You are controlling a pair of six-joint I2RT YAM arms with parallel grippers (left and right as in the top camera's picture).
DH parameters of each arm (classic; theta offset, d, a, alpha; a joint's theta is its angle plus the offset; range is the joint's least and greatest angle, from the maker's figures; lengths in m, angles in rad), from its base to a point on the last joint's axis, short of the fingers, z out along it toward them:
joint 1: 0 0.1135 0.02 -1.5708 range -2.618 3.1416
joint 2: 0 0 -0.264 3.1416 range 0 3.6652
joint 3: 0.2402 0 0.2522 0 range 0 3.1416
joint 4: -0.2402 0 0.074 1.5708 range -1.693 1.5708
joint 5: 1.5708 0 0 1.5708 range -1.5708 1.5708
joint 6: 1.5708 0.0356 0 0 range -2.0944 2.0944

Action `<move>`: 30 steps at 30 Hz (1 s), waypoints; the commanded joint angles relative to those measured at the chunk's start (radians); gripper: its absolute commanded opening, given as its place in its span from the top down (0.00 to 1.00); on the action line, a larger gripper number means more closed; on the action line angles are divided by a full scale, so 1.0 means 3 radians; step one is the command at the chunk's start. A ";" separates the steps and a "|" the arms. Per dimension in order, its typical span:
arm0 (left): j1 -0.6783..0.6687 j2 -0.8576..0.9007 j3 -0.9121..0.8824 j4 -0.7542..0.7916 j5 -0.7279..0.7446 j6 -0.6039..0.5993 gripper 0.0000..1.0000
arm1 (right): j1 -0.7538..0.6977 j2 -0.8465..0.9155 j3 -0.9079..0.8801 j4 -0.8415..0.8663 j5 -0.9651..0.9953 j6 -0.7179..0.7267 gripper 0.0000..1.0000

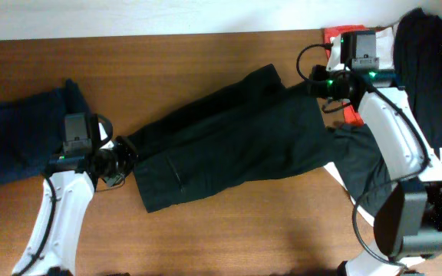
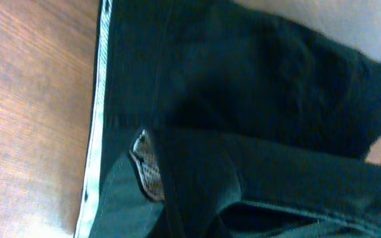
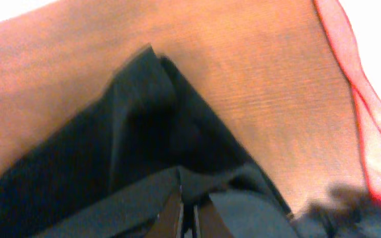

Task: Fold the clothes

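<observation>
A pair of dark trousers (image 1: 236, 138) lies stretched across the middle of the wooden counter (image 1: 229, 238), running at a slant from lower left to upper right. One end sits by the left arm and the other end sits under the right arm.

The right gripper (image 1: 318, 86) is at the upper right end of the trousers. In the right wrist view its fingers (image 3: 174, 213) stand close together, with only a narrow gap, and a fold of the dark cloth is pinched at their tips. A raised corner of the cloth peaks just beyond them, with bare wood behind it.

The left gripper (image 1: 123, 159) is at the lower left end, touching the edge of the trousers. The left wrist view is filled with dark cloth and a pale hem edge running along the wood. This gripper is closed.

A folded dark blue garment (image 1: 25, 138) rests at the far left of the counter, apart from the trousers. A red cloth (image 1: 334, 36) and a heap of black clothing (image 1: 436, 69) lie at the right end, behind the right arm.
</observation>
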 commanded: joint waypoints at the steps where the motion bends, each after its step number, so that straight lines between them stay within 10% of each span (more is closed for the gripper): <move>1: 0.0149 0.0354 -0.0043 0.0178 -0.0726 -0.0201 1.00 | -0.0155 0.0170 0.0076 0.0346 0.0525 0.0014 0.96; 12: 0.0148 0.0750 -0.0043 0.0914 -0.0778 -0.0201 1.00 | 0.0046 0.0627 0.0076 0.1247 0.0298 0.0014 0.83; 13: 0.0148 0.0750 -0.0045 0.0914 -0.0777 -0.0201 0.99 | 0.0047 0.0646 0.0076 0.1283 0.0298 0.0014 0.69; 14: 0.0148 0.0750 -0.0045 0.0905 -0.0777 -0.0201 0.85 | 0.0043 0.0656 0.0076 0.1316 0.0304 0.0011 0.24; 16: 0.0191 0.0749 -0.0041 0.0978 -0.0797 -0.0201 0.35 | -0.0023 0.0655 0.0076 0.1186 0.0312 -0.0009 0.04; 17: 0.0259 0.0749 -0.0034 0.1063 -0.0796 -0.0201 0.05 | -0.0100 0.0655 0.0076 0.0871 0.0310 -0.0014 0.05; 18: 0.0327 0.0749 -0.0023 0.1082 -0.0743 -0.0201 0.01 | -0.0123 0.0655 0.0076 0.0744 0.0303 -0.0079 0.10; 27: 0.0514 0.0004 0.0028 0.0271 -0.0523 0.0211 0.01 | 0.0109 0.1211 0.0075 -0.0500 -0.0164 -0.0862 0.18; 28: 0.0479 0.0003 0.0027 0.0075 -0.0524 0.0338 0.01 | 0.0184 0.1254 0.0075 -0.0552 -0.0160 -0.0862 0.27; 29: 0.0458 0.0004 0.0019 -0.0060 -0.0538 0.0360 0.01 | 0.0234 0.1255 0.0075 -0.0636 -0.0121 -0.0862 0.73; 30: 0.0458 0.0004 0.0019 -0.0100 -0.0537 0.0360 0.01 | 0.0240 0.1255 0.0075 -0.0771 -0.0033 -0.0856 0.96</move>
